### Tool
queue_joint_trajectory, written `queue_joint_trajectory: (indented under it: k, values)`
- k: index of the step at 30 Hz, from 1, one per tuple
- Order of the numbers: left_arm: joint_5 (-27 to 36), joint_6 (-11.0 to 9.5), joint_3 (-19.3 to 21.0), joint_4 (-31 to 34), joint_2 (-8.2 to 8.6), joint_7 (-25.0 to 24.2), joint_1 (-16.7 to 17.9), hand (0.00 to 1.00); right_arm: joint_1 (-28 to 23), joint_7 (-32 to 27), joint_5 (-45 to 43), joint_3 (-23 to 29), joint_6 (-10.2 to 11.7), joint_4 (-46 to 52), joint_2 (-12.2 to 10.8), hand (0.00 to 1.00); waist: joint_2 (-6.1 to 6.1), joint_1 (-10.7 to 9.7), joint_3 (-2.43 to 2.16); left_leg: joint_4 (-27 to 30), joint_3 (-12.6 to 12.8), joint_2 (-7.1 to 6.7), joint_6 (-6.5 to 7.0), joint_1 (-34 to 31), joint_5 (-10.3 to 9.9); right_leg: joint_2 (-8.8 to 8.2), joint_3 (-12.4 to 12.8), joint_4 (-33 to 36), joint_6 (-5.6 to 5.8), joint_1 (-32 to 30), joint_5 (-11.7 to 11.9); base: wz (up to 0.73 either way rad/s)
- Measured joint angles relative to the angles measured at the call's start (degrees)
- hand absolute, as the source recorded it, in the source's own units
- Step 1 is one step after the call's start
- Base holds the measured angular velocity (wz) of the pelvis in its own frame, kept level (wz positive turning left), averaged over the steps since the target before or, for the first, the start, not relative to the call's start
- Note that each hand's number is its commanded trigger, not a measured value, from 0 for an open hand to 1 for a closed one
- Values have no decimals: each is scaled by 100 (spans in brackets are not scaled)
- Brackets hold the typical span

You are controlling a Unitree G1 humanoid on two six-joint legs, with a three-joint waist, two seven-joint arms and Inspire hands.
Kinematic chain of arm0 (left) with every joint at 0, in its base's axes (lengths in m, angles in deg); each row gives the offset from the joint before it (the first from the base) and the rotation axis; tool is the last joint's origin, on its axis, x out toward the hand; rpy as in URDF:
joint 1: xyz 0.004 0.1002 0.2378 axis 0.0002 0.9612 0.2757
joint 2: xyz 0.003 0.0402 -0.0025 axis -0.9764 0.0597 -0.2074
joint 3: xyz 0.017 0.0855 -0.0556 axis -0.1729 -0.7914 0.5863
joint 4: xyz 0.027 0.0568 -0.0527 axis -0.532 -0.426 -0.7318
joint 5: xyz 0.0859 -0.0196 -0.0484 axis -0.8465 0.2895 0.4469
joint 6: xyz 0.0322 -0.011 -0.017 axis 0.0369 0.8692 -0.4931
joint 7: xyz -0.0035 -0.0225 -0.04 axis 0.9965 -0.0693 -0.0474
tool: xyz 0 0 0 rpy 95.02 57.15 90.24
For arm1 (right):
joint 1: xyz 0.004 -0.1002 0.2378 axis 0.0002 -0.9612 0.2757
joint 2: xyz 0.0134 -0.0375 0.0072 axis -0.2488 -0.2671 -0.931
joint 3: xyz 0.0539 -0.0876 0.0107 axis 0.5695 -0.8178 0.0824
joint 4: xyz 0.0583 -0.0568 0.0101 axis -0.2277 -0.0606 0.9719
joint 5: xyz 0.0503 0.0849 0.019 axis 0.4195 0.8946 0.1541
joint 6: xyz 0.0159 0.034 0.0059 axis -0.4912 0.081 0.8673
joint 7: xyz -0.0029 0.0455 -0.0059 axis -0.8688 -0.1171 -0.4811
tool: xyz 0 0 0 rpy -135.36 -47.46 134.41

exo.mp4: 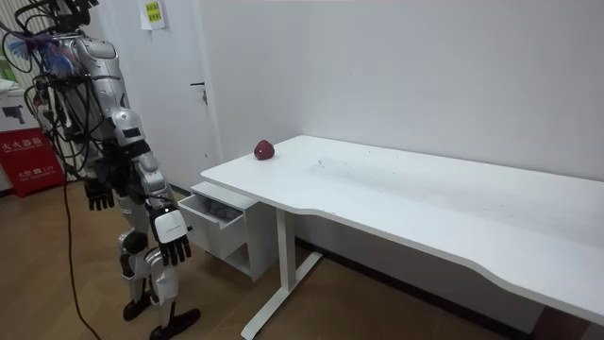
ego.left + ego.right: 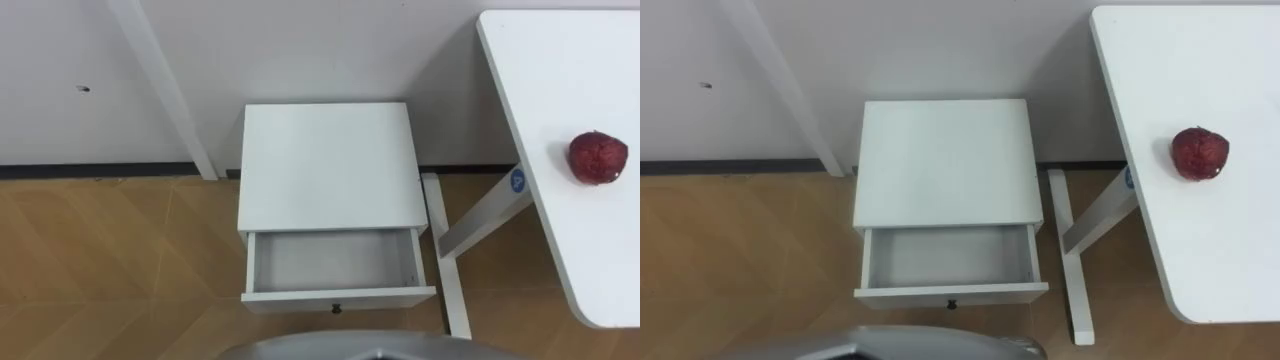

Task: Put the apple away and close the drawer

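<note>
A dark red apple (image 2: 598, 157) lies near the left edge of the white table (image 2: 590, 260), to the right of the cabinet. The small white cabinet (image 2: 328, 165) stands against the wall in front of me. Its drawer (image 2: 335, 262) is pulled out, with nothing inside, and has a small dark knob on its front. In the room view I stand a step back from the drawer, facing it. My left hand (image 1: 99, 194) and right hand (image 1: 173, 241) hang at my sides with relaxed fingers, holding nothing.
The table's white leg and foot (image 2: 452, 270) stand on the wood floor just right of the cabinet. A white door frame runs up the wall to the cabinet's left. The door (image 1: 179, 85) is behind me in the room view.
</note>
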Motion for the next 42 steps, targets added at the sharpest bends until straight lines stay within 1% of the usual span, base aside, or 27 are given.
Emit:
queue_joint_trajectory:
  k: [5,7,9,10,11,12,13,15,16,17,18,19,20,21,23,25,26,28,31,32,34,35,36,37,39,40,42]
  values:
    - [1,-1,0,-1,0,0,-17,0,3,-10,83,-2,10,20,0,0,1,15,1,0,5,0,0,0,0,2,13,0,0,-4,0,0]
    - [0,-1,-2,1,-1,9,-42,0,19,-63,310,-6,36,26,0,0,1,25,1,4,6,2,0,-3,0,2,11,-1,0,-21,0,0]
    - [20,-14,1,6,-1,18,-66,0,26,-170,932,14,59,42,-1,0,1,24,1,16,6,7,0,-1,0,4,9,0,0,-1,0,0]
    - [19,-26,6,7,1,18,-82,0,23,-272,1435,60,94,59,-9,0,3,11,2,11,11,9,0,-1,0,6,23,2,0,1,0,0]
    - [7,-31,31,11,2,18,-105,0,27,-361,1957,255,157,76,-35,0,30,15,-2,12,22,11,-1,4,0,11,74,0,-1,6,1,-5]
    - [0,-67,100,12,7,17,-103,0,10,-415,2513,485,197,82,-45,0,39,8,5,10,32,12,-2,27,-1,13,82,1,-1,18,1,-4]
    - [-4,-85,194,11,15,17,-103,0,7,-440,2820,643,216,82,-47,0,38,-3,11,4,33,12,-2,43,-1,13,84,-1,-1,31,1,0]
    - [18,-182,521,9,13,67,-78,0,-37,-502,4153,1217,299,159,-54,0,48,-52,21,-15,40,14,-6,108,-7,14,46,-10,-1,89,0,0]
    - [20,-208,529,9,7,115,-54,0,-53,-518,4499,1317,313,183,-51,0,48,-73,25,-21,53,16,-8,119,-8,17,51,-10,-1,95,0,-7]
    - [29,-255,542,10,-15,134,-6,0,-66,-545,5282,1563,365,242,-52,0,51,-117,27,-28,91,27,-14,137,-12,26,85,-10,-1,90,0,-12]
    - [31,-281,639,-2,-18,133,16,0,-65,-578,6042,1932,406,315,-51,0,52,-190,27,-30,101,30,-17,149,-17,30,107,-9,-1,85,0,-13]
    - [42,-293,696,-4,-19,133,35,0,-59,-616,6383,2092,431,399,-52,0,57,-213,25,-31,113,33,-19,156,-21,33,122,-7,-1,77,0,-13]
    - [122,-337,769,1,-22,135,80,0,-132,-725,6965,2323,506,612,-51,0,63,-228,18,-26,159,51,-20,163,-36,38,152,0,-8,48,-5,-13]
    - [130,-369,811,9,-23,135,93,0,-157,-780,7268,2427,548,732,-51,0,59,-254,18,-17,173,47,-21,158,-41,37,154,2,-11,44,-9,-9]
    - [127,-416,886,20,-57,135,103,0,-148,-943,8159,2780,794,999,-31,0,31,-376,0,4,181,44,-23,108,-43,39,154,8,-18,-1,-16,-2]
    - [126,-466,905,23,-108,135,78,0,-149,-1024,8524,2958,924,1101,-26,0,-4,-451,-18,17,208,50,-24,71,-42,44,153,11,-23,-28,-20,0]
    - [128,-474,909,25,-141,139,89,0,-144,-1107,8606,3060,949,1176,-25,0,-42,-470,-47,18,240,57,-26,73,-41,48,167,22,-27,-21,-22,-7]
    - [140,-475,913,59,-185,142,90,0,-113,-1253,8687,3207,1001,1237,-24,0,-91,-478,-54,28,297,72,-27,72,-41,52,197,81,-35,-65,-29,-12]
    - [126,-484,947,144,-280,135,76,0,-120,-1629,8959,3309,1117,1554,-25,0,-146,-471,-36,29,319,77,-27,52,-40,51,206,177,-34,-145,-41,-7]
    - [121,-484,993,214,-304,133,95,0,-136,-1807,9003,3417,1161,1770,-25,0,-179,-477,-43,25,329,75,-27,53,-41,50,219,216,-32,-170,-55,-7]
    - [125,-488,1039,295,-322,134,116,0,-131,-2071,9017,3439,1280,2192,-16,0,-200,-485,-30,20,332,74,-26,28,-42,50,245,213,-32,-196,-55,-6]
    - [125,-497,1028,311,-334,134,113,0,-85,-2225,9026,3443,1394,2373,16,0,-219,-509,-29,29,332,74,-26,-5,-42,49,240,209,-33,-212,-54,0]
    - [125,-529,1026,310,-337,134,113,0,-59,-2410,9037,3459,1484,2559,54,0,-229,-551,-30,39,331,76,-26,-24,-42,49,227,203,-35,-215,-52,6]
    - [126,-538,1026,310,-336,134,122,0,-40,-2519,9023,3511,1523,2661,64,0,-229,-578,-33,41,319,75,-27,-31,-41,49,212,203,-35,-213,-53,6]
    - [113,-554,1027,410,-319,133,209,0,-28,-3054,8966,3658,1708,3295,88,0,-217,-623,-28,39,320,75,-27,-46,-40,48,202,193,-35,-230,-53,2]
    - [111,-567,1030,451,-318,132,238,0,-28,-3160,8944,3679,1760,3447,106,0,-211,-640,-27,37,319,74,-27,-54,-40,48,198,188,-35,-235,-53,0]
    - [117,-657,1078,500,-326,133,255,0,-34,-3569,8576,3844,1898,4030,219,0,-185,-660,-48,34,306,67,-27,-97,-39,46,187,190,-33,-279,-53,0]
